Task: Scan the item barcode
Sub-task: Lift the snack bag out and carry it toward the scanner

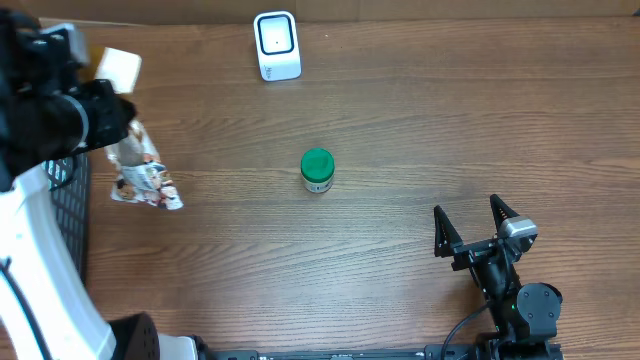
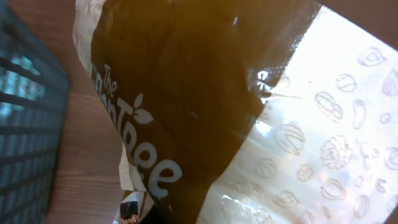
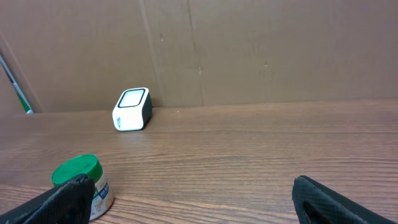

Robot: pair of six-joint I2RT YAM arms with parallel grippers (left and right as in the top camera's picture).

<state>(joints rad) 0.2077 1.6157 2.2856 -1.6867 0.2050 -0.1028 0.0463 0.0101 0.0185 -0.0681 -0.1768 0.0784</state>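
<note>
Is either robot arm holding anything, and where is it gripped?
The left gripper is shut on one end of the snack bag. The right gripper stands open, holding nothing.

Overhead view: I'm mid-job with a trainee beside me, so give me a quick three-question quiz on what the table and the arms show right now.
1. True or false: the right claw stands open and holds nothing.
2. Pick one: the left claw is shut on A) a snack pouch, B) a mug, C) a sponge.
3. Short answer: which stands nearer the white scanner, the green-lidded jar or the black basket?

Key: 1 true; 2 A; 3 the green-lidded jar.
</note>
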